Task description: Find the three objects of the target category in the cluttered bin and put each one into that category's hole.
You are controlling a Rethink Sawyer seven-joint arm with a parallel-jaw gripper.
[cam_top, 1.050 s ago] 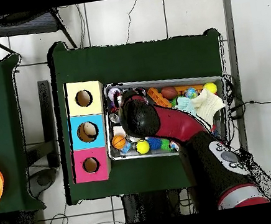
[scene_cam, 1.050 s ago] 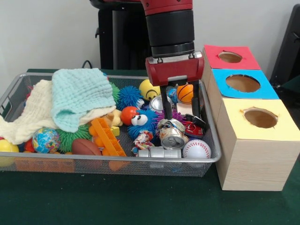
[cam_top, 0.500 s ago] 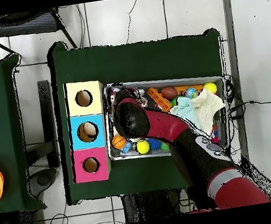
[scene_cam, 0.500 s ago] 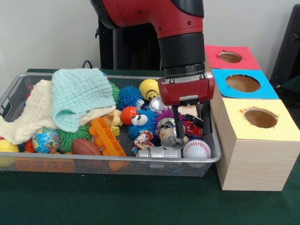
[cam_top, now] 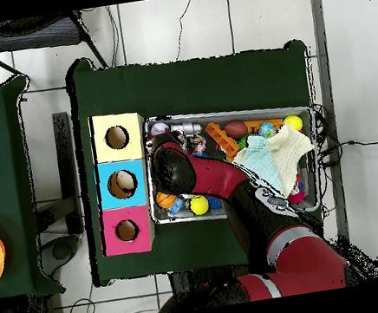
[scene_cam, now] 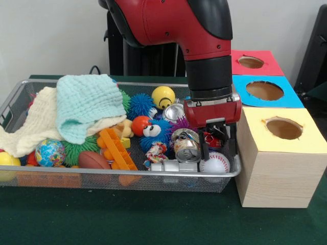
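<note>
Gripper [scene_cam: 219, 148] lowered into the wire mesh bin [scene_cam: 30, 176] at its end nearest the boxes, on the green cloth-covered surface [scene_cam: 127, 217].
Red and black robot arm [scene_cam: 204, 51] reaches down beside the wooden three-hole box row, yellow-topped box [scene_cam: 281, 153] nearest; the pale green knitted cloth [scene_cam: 84, 107] drapes the bin's opposite end. Gripper fingers are spread apart, grasping nothing, straddling a white baseball [scene_cam: 214, 163] beside a dented silver can [scene_cam: 186, 148].
</note>
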